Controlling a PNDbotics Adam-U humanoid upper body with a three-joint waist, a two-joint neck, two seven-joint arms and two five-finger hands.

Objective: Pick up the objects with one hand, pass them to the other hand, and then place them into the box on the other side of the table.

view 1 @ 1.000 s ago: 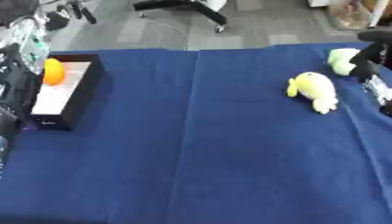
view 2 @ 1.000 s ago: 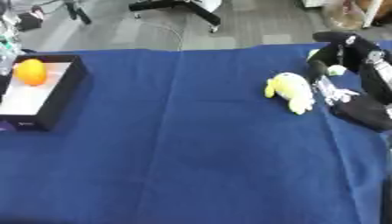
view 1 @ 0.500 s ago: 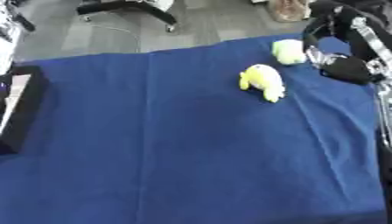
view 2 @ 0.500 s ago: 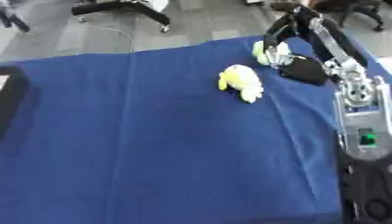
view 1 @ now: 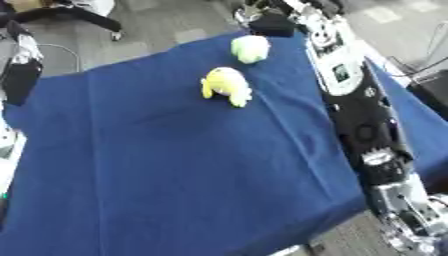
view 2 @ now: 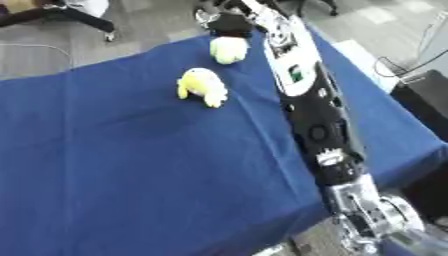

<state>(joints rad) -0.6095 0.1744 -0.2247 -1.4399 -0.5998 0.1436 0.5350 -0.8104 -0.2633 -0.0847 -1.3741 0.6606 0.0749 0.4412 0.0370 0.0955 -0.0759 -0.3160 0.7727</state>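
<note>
A yellow plush toy lies on the blue tablecloth towards the far side. Just beyond it sits a pale green rounded object. My right arm stretches from the lower right corner along the table's right side up to the far edge. My right hand shows as a dark shape right behind the green object, held well above the table. The hand's grip is blurred. My left hand shows at the left border.
Part of my left arm shows at the left border. An office chair base stands on the grey floor beyond the table. A black case sits off the table's right edge, and the front corner lies at the lower right.
The camera has swung to the right, so the box with the orange object has slid out of view. My right arm has reached farther, towards the green object.
</note>
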